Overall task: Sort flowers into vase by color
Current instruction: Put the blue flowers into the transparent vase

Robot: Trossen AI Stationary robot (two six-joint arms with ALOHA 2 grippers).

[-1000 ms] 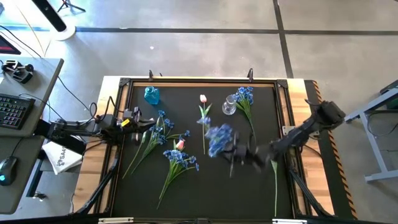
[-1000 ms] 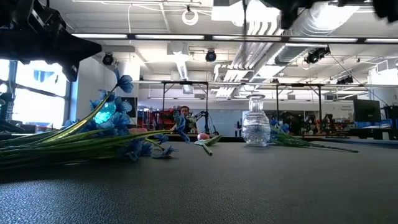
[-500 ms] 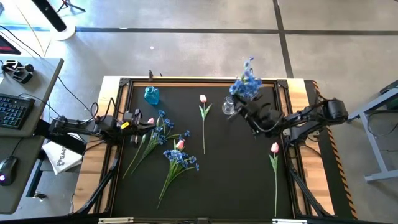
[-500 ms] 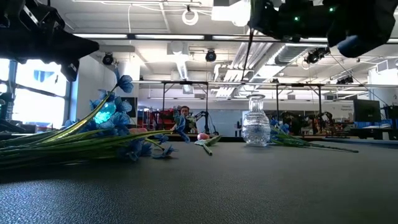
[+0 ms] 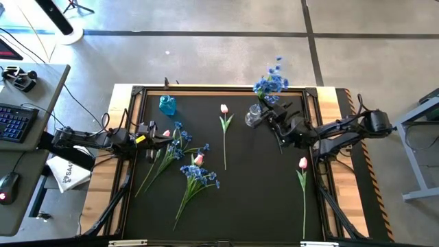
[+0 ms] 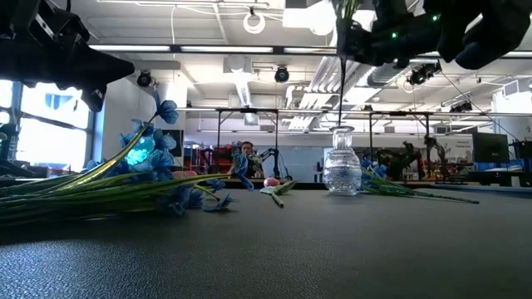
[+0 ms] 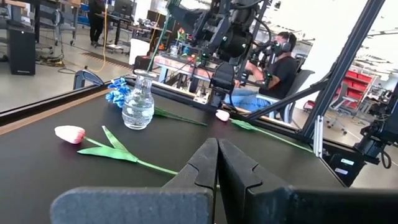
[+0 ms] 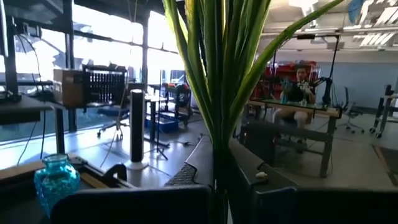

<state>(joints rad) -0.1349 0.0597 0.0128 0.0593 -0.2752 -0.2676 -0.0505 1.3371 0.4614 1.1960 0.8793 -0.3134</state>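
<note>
My right gripper (image 5: 273, 116) is shut on a bunch of blue flowers (image 5: 269, 84) and holds it upright over the clear glass vase (image 5: 253, 118) at the table's far right. At the table's left edge my left gripper (image 5: 156, 132) is shut with nothing in it. A blue glass vase (image 5: 167, 105) stands at the far left. Other blue bunches (image 5: 195, 171) and pink tulips (image 5: 224, 110) (image 5: 302, 163) lie flat on the black mat. One blue bunch (image 6: 384, 179) lies beside the clear vase (image 6: 341, 170). My right gripper pinches the bunch's green stems (image 8: 215, 140) between its two fingers, below the leaves. The fingers come about level from the table's right and lie across the stems. The bunch stands upright, lifted clear, blossoms up; its lower stem end (image 6: 342, 116) hangs just above the clear vase's mouth.
A raised frame (image 5: 219, 88) rims the mat. Loose stems (image 5: 154, 171) spread over the mat's left half. Open mat lies at the near middle and near right, beside the long tulip stem (image 5: 304, 206). A person sits behind a desk beyond the table.
My right gripper has swung from the middle of the mat toward the far right, carrying the blue bunch to above the clear vase. The bunch has turned from lying slanted to standing upright, blossoms up. In the last half second it has hardly shifted.
</note>
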